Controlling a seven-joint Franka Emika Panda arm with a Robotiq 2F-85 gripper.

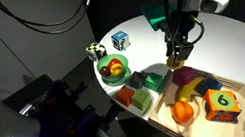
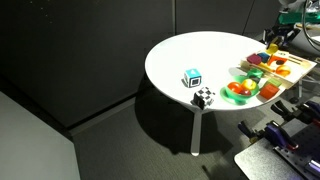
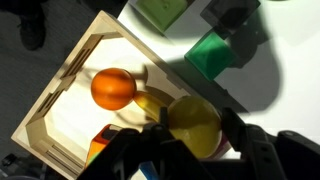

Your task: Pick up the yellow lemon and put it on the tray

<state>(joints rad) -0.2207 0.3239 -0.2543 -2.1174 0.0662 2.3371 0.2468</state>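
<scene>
Dark walls close round the white bench (image 1: pixel 136 30). Your jaws are closed partway on the yellow lemon (image 3: pixel 195 125), pinching it from both sides, and it hangs above the tray (image 3: pixel 60 78), close to one rim, with its shadow on the bare wood. Left of it in the wrist view an orange ball (image 3: pixel 113 88) lies in the tray. A green block (image 3: pixel 215 52) sits outside the rim. You look to be at the placing step. Move a little further in, lower clear of the ball, then open.
</scene>
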